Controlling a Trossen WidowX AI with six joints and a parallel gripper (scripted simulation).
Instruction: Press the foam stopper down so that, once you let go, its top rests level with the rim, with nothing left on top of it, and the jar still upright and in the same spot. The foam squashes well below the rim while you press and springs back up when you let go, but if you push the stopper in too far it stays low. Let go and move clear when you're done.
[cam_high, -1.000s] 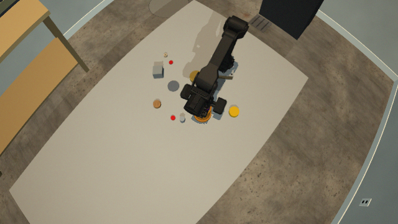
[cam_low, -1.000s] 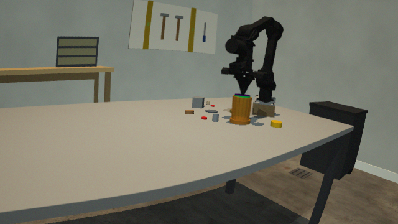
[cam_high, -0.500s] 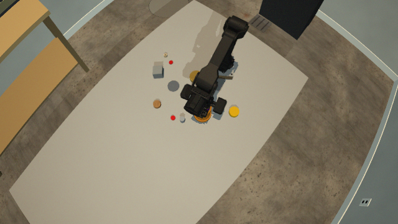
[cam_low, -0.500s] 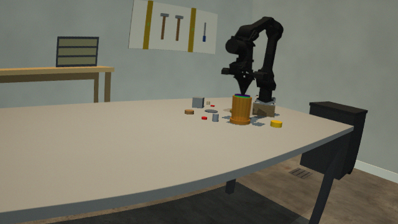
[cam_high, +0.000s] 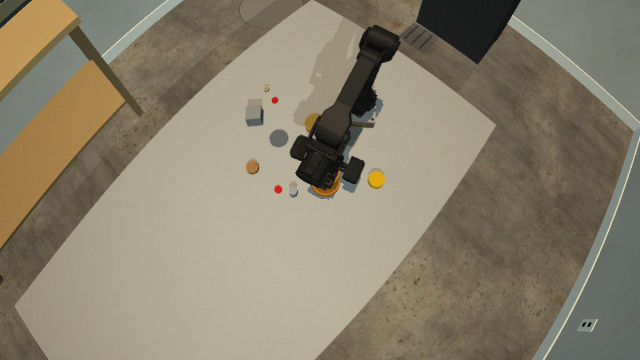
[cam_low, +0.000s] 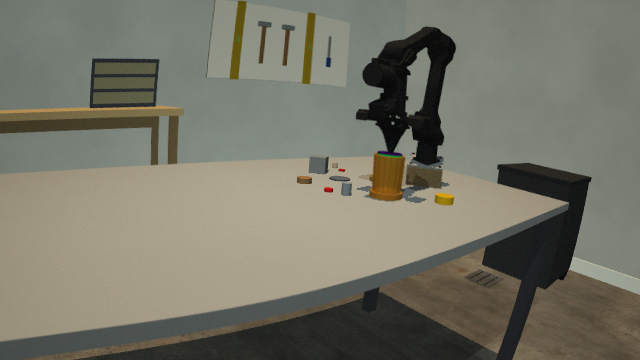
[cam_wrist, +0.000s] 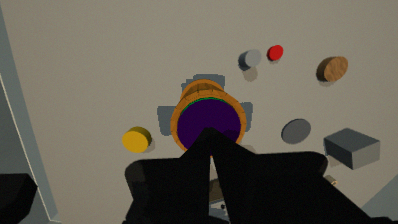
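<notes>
The gripper (cam_low: 391, 148) was fully closed w/ nothing between the fingers, tip pointing straight down at the purple foam stopper (cam_wrist: 209, 124) seated in the mouth of the orange jar (cam_low: 387, 176), which stood upright on the table (cam_low: 200, 235) near the arm's base. In the exterior view the tip was at or just above the stopper top; contact couldn't be told. Risks, judged: pressing too deep would leave the foam stuck low; an off-centre push could tilt or shift the jar toward the yellow disc (cam_low: 444, 199)
</notes>
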